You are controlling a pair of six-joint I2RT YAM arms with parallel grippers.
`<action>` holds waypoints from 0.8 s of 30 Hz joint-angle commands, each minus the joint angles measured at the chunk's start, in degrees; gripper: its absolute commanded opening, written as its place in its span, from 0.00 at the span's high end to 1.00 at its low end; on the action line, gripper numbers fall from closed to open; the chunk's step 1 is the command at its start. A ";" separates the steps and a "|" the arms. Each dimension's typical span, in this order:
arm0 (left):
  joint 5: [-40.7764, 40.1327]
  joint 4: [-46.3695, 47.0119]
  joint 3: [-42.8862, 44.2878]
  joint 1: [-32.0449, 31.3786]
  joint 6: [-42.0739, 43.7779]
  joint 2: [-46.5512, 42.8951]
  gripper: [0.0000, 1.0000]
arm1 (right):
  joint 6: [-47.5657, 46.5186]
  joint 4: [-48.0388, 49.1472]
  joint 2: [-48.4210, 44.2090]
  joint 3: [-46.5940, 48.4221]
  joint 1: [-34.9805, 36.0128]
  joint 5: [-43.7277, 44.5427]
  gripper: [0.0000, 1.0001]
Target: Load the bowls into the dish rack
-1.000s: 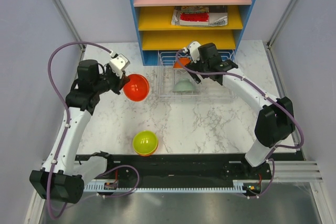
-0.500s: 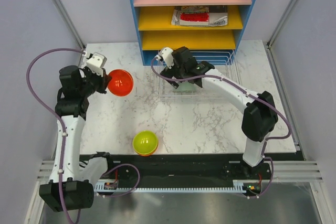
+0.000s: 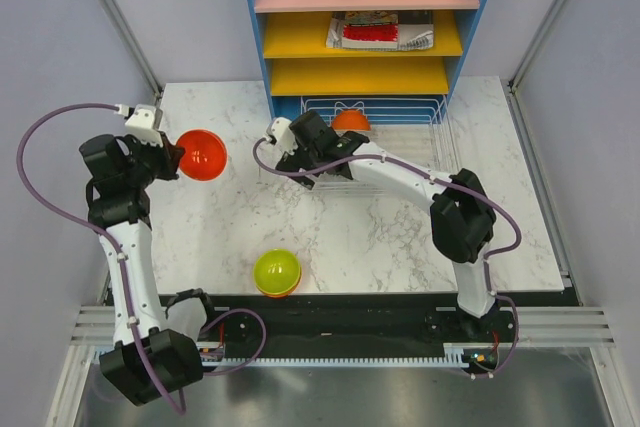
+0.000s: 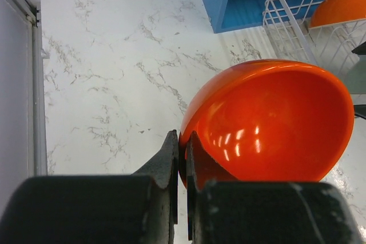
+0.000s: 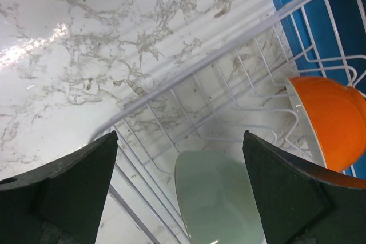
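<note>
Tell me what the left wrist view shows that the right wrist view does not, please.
Only the left wrist view: the red bowl, its rim pinched by the left gripper.
Both wrist views: the mint bowl inside the rack, seen between the fingers of the open right gripper.
Both: the orange bowl in the rack, the rack's white wires and the marble table.

pale mint bowl (image 5: 220, 198) cut off by the right wrist view's lower edge and hidden beneath the right arm from above, orange bowl (image 5: 329, 121) clipped at the right edge, dish rack (image 5: 206, 66) near wire blurred, red bowl (image 4: 269, 124) rim partly covered by left pincer (image 4: 183, 141) fingers
</note>
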 commanded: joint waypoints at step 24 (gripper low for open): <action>7.02 3.40 -1.44 3.55 -4.14 -3.30 0.98 | 0.78 -2.01 6.37 8.31 11.75 -2.87 0.02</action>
